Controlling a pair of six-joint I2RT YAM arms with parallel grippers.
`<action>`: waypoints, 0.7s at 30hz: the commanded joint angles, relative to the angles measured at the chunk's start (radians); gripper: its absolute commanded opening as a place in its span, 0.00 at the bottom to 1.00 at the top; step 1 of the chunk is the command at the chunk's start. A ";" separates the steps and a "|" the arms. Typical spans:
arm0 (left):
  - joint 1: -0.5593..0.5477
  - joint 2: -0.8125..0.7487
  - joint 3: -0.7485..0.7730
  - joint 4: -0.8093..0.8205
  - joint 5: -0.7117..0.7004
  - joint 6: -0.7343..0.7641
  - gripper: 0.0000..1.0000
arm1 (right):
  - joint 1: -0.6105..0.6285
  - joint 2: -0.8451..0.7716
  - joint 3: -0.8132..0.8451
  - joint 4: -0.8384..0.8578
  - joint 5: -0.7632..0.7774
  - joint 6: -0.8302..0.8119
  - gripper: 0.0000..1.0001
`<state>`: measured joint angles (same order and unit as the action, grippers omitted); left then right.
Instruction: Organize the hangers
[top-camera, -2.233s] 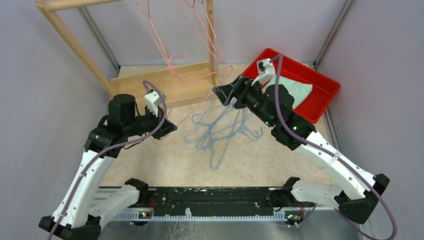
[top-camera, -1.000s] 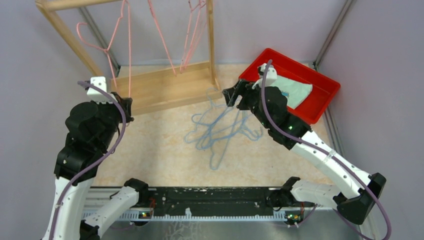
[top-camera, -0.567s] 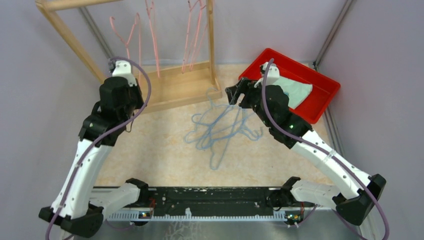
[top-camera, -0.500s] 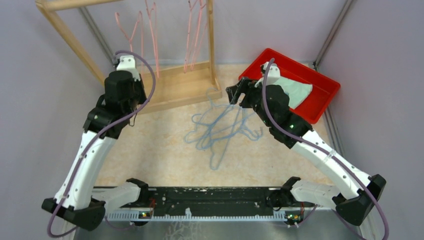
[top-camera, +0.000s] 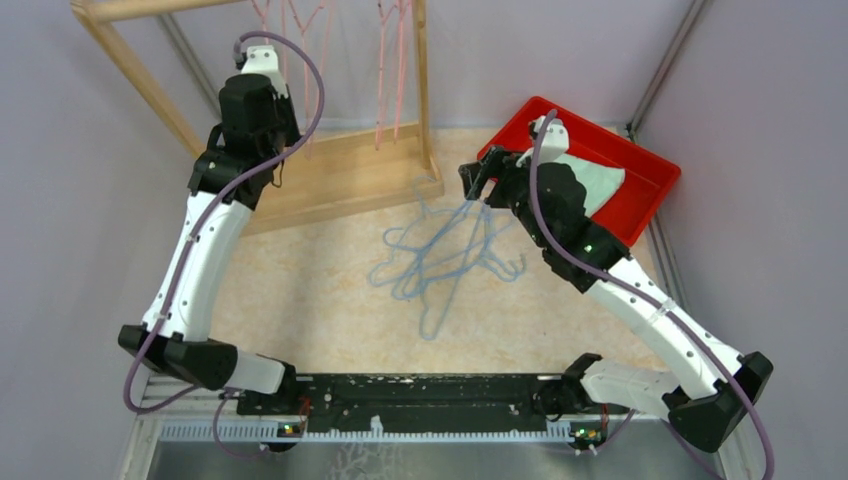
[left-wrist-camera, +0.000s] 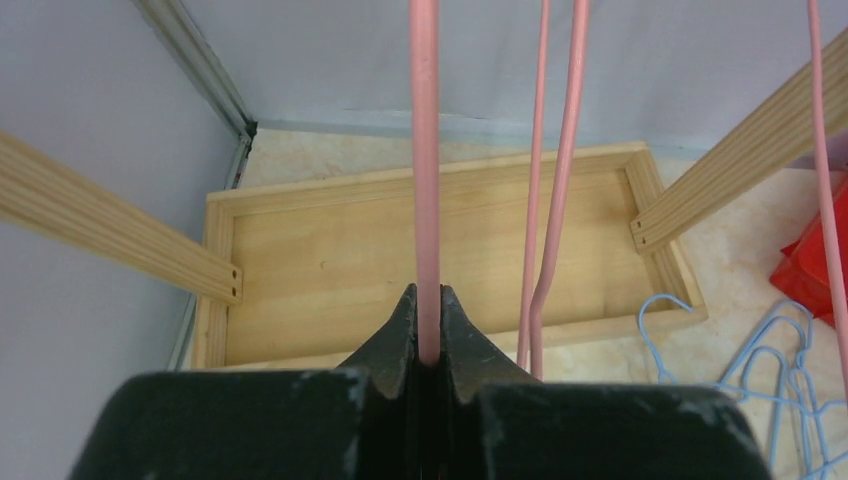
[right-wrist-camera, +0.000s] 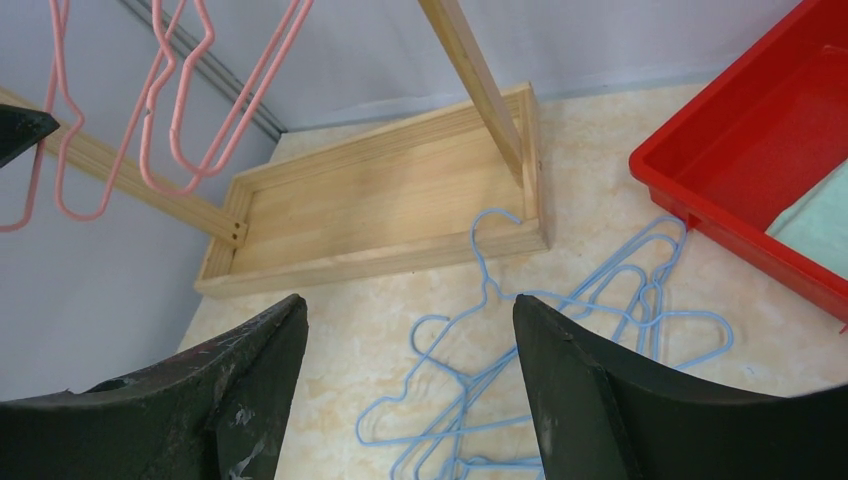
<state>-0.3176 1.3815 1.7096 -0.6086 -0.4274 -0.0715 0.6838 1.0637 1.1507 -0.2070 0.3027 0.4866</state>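
Observation:
Several pink hangers (top-camera: 385, 70) hang from the wooden rack (top-camera: 340, 180) at the back left; they also show in the right wrist view (right-wrist-camera: 180, 110). My left gripper (left-wrist-camera: 427, 300) is raised at the rack and shut on one pink hanger (left-wrist-camera: 424, 150); in the top view it (top-camera: 262, 100) sits above the rack base. A heap of light blue hangers (top-camera: 440, 255) lies on the table, also seen in the right wrist view (right-wrist-camera: 560, 330). My right gripper (right-wrist-camera: 410, 310) is open and empty, held above that heap (top-camera: 478, 185).
A red tray (top-camera: 640, 200) with a pale green cloth (top-camera: 590, 180) stands at the back right. The rack's wooden posts (top-camera: 140, 85) and base tray (right-wrist-camera: 380, 220) stand at the back left. Grey walls close in both sides.
My left arm has swung up and back to the rack, carrying the pink hanger up among the hung ones. My right gripper has shifted slightly back.

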 joint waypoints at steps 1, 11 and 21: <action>0.058 0.085 0.093 0.033 0.100 -0.005 0.00 | -0.017 0.004 0.069 0.042 0.008 -0.026 0.75; 0.103 0.249 0.250 -0.056 0.303 -0.008 0.00 | -0.035 0.010 0.079 0.037 0.003 -0.021 0.75; 0.101 0.339 0.325 -0.138 0.509 -0.016 0.00 | -0.048 0.004 0.060 0.031 -0.007 0.010 0.75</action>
<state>-0.2180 1.6920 1.9892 -0.7254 -0.0269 -0.0742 0.6491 1.0763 1.1748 -0.2050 0.2989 0.4835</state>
